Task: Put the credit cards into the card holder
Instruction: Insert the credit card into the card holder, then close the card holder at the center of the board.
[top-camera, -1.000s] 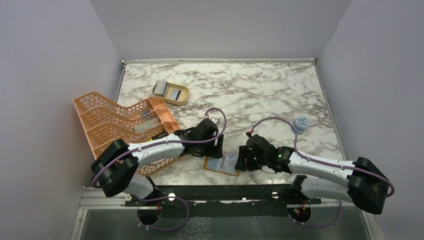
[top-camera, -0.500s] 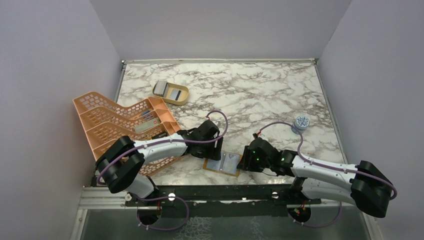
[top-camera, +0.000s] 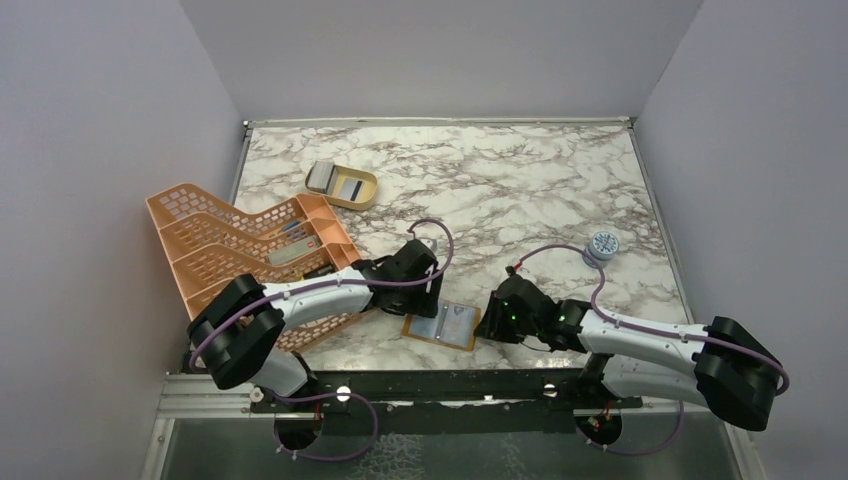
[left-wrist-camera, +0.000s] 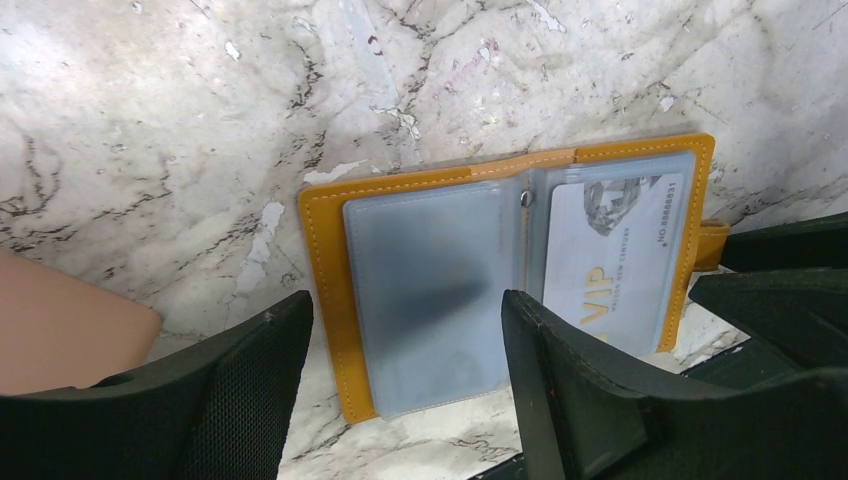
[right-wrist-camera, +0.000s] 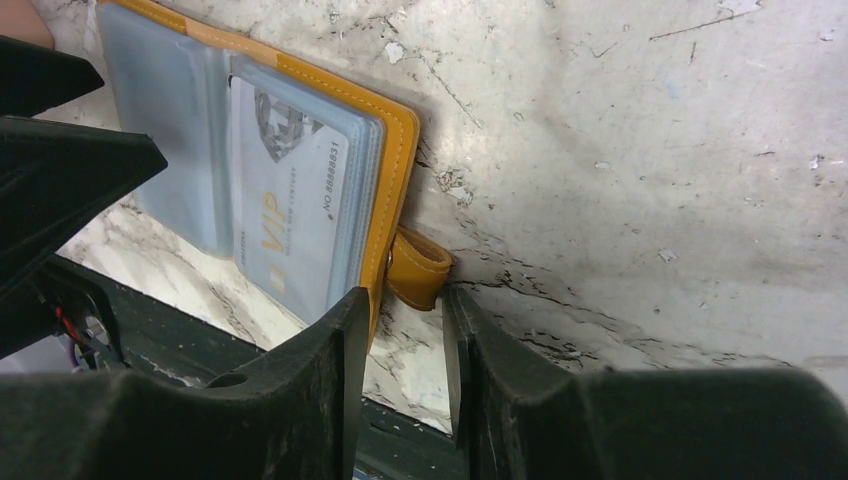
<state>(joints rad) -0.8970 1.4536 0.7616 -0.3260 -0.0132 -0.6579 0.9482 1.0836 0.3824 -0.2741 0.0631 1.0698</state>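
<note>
The card holder (top-camera: 441, 327) lies open and flat near the table's front edge, mustard-orange with grey-blue pockets. In the left wrist view a pale VIP credit card (left-wrist-camera: 615, 262) sits in the right pocket of the holder (left-wrist-camera: 322, 262). My left gripper (left-wrist-camera: 405, 310) is open and empty, its jaws straddling the left pocket from above; from the top it (top-camera: 431, 298) is at the holder's far edge. My right gripper (right-wrist-camera: 405, 312) is open by a narrow gap, at the holder's (right-wrist-camera: 402, 160) snap strap (right-wrist-camera: 418, 268). The strap lies at the fingertips, not clamped. More pale cards (top-camera: 323, 177) lie in the dish.
A tan oval dish (top-camera: 366, 199) stands at the far left. A big peach lattice rack (top-camera: 215, 240) fills the left side, close to my left arm, with a pale flat item (top-camera: 290, 251) in it. A small round blue-white object (top-camera: 602, 243) sits at the right.
My left gripper has drawn back a little, uncovering more of the open holder. My right gripper has shifted slightly along the holder's right edge. The holder has nudged a little left.
</note>
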